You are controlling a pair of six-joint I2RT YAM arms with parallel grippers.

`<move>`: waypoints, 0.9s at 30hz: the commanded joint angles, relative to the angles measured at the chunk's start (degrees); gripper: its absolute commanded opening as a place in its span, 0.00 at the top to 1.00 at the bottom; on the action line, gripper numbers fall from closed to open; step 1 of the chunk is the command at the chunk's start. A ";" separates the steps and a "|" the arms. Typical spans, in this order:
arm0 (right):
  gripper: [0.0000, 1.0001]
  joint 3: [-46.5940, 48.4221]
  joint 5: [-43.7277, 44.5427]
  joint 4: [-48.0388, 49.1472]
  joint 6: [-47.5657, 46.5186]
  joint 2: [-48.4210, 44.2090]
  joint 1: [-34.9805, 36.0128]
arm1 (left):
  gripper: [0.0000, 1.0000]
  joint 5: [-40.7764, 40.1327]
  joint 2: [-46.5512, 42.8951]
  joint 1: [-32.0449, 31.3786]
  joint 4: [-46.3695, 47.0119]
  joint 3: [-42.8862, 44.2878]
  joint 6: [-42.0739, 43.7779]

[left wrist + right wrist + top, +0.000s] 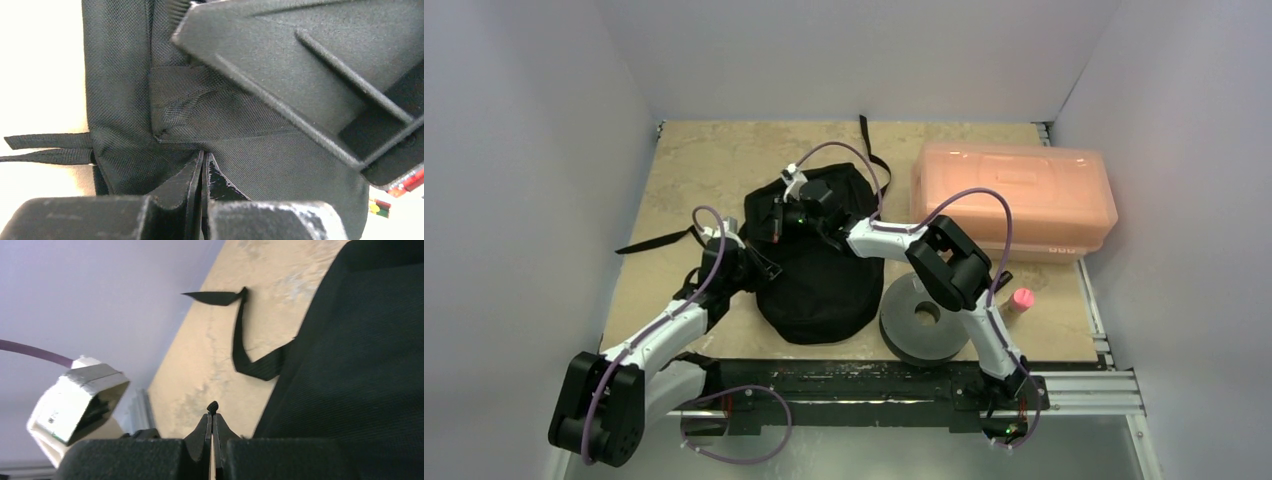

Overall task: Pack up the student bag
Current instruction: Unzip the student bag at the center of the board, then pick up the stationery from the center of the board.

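The student bag point(819, 285) is a floppy black backpack lying in the middle of the table, its straps point(656, 241) trailing left and to the back. My left gripper point(760, 264) is at the bag's left edge. In the left wrist view it point(204, 156) is shut, its tips pinching the bag's fabric point(280, 160) at a seam. My right gripper point(774, 216) is over the bag's upper left part. In the right wrist view it point(212, 412) is shut on a small black tab point(213, 406), beside the bag point(360, 370).
A translucent orange lidded box point(1014, 197) stands at the back right. A dark grey round spool point(924, 318) lies right of the bag, with a small pink-capped item point(1021, 300) beyond it. The two grippers are close together; the right one point(310, 75) fills the upper right of the left wrist view.
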 commanded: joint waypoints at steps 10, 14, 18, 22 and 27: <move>0.27 6.90 19.88 -39.93 -31.03 -18.35 0.08 | 0.74 -0.32 -10.63 0.04 -9.80 2.65 2.64; 0.09 -5.96 34.62 -44.99 -39.05 -33.48 0.08 | 0.50 0.64 -14.79 0.04 -15.66 4.94 4.45; 0.02 -21.41 37.47 -42.02 -34.69 -52.04 -0.86 | 0.44 3.38 -16.47 0.04 -18.68 7.38 5.61; 0.01 -32.94 44.96 -44.54 -18.44 -71.51 -4.98 | 0.41 7.51 -16.16 0.04 -19.93 9.98 6.38; 0.08 -35.53 63.35 -65.07 4.38 -84.66 -7.51 | 0.40 9.44 -18.39 0.04 -20.27 11.26 5.78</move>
